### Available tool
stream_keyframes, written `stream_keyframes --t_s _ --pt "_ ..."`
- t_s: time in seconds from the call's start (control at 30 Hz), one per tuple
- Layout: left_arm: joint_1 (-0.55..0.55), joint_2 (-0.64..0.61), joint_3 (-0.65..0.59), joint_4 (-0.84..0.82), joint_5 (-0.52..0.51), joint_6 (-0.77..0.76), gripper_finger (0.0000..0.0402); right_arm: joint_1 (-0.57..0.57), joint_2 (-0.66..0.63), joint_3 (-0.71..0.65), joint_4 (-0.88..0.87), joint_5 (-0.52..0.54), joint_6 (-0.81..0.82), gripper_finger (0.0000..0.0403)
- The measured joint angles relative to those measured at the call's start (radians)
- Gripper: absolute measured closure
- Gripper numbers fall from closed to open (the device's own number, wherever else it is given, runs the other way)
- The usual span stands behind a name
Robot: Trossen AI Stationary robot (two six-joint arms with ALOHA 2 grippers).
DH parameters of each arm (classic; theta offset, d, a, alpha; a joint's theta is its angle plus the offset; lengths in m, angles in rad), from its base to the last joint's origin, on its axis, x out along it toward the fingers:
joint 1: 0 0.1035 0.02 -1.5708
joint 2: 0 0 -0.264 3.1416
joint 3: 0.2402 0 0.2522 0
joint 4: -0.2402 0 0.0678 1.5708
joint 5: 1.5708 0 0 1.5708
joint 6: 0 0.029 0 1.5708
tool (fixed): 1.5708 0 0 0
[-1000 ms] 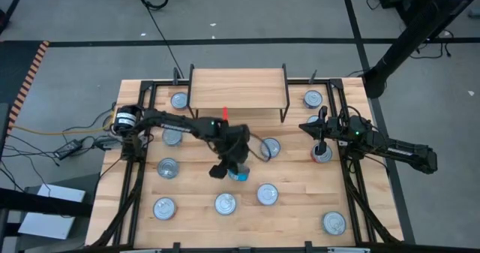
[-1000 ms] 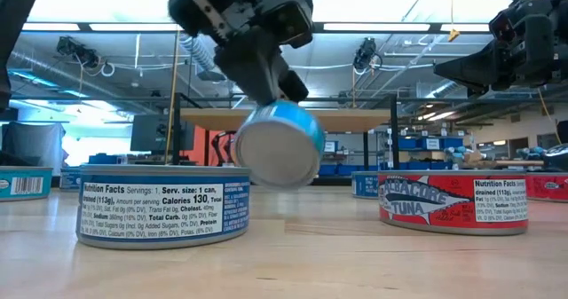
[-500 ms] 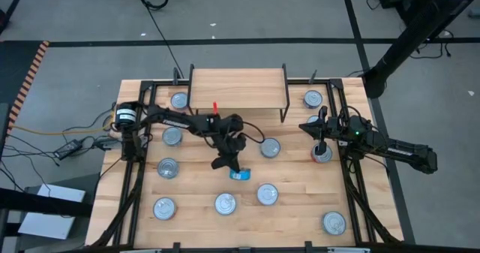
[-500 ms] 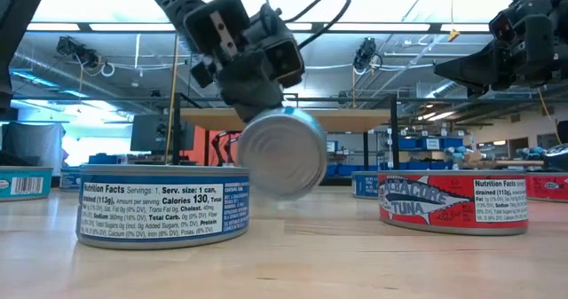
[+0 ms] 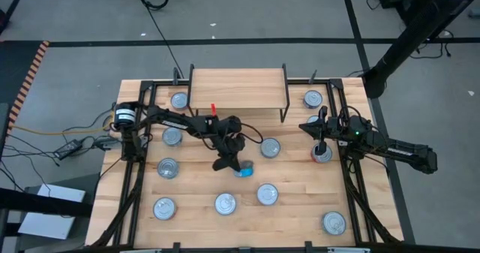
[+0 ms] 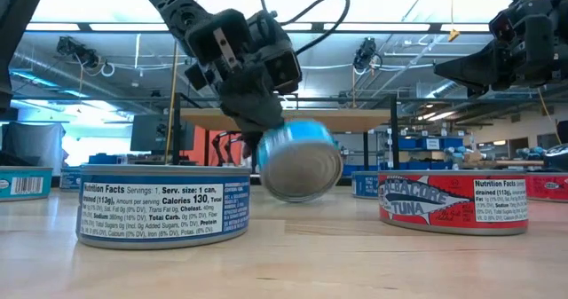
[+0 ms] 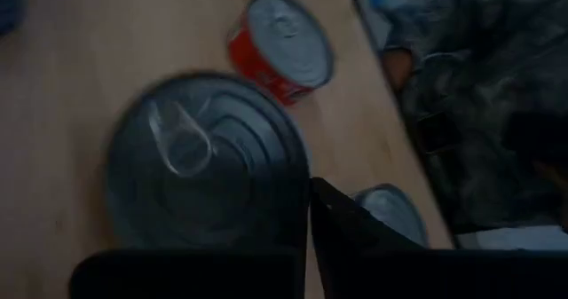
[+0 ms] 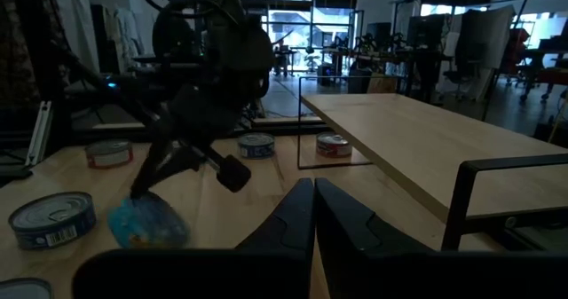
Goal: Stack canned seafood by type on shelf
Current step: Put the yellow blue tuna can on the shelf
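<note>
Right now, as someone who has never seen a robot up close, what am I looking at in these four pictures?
Two dark robot arms work at a slatted wooden table. One picture looks straight down from above, one looks level across the tabletop, and two come from cameras on the arms' wrists. About a dozen short round tins lie scattered, such as a blue-labelled tin, near a small wooden shelf. The left gripper is mid-table with a teal tin tilted just under it; whether that tin is gripped I cannot tell. The right gripper, shut and empty, waits by a red tin.
</note>
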Motion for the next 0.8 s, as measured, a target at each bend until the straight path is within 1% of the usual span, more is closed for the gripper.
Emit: stream_keyframes --t_s 0.1,0.2,0.3,0.37,0.43,0.57,0.67,0.8 --pt "0.000 0.002 -0.002 -0.009 -0.035 0.000 0.0365 0.000 0.000 0.000 0.000 0.000 0.000 0.0378" --pt "0.000 0.002 -0.001 -0.010 -0.043 0.001 0.0355 0.000 0.000 0.000 0.000 0.000 0.000 0.0378" --pt "0.000 0.002 -0.001 -0.010 -0.059 0.002 0.0352 0.000 0.000 0.000 0.000 0.000 0.000 0.0378" --pt "0.000 0.002 -0.001 -0.011 -0.099 0.018 0.0353 0.000 0.000 0.000 0.000 0.000 0.000 0.0378" --pt "-0.007 0.002 -0.001 -0.016 -0.173 0.064 0.0353 0.000 0.000 0.000 0.000 0.000 0.000 0.0378" --pt "-0.067 0.002 0.025 -0.097 -0.415 0.240 0.0346 0.000 0.000 0.000 0.000 0.000 0.000 0.0378" --pt "-0.127 -0.001 0.038 -0.117 -0.584 0.354 0.0336 0.000 0.000 0.000 0.000 0.000 0.000 0.0378" --pt "-0.190 -0.001 0.045 -0.124 -0.752 0.450 0.0323 0.000 0.000 0.000 0.000 0.000 0.000 0.0378"
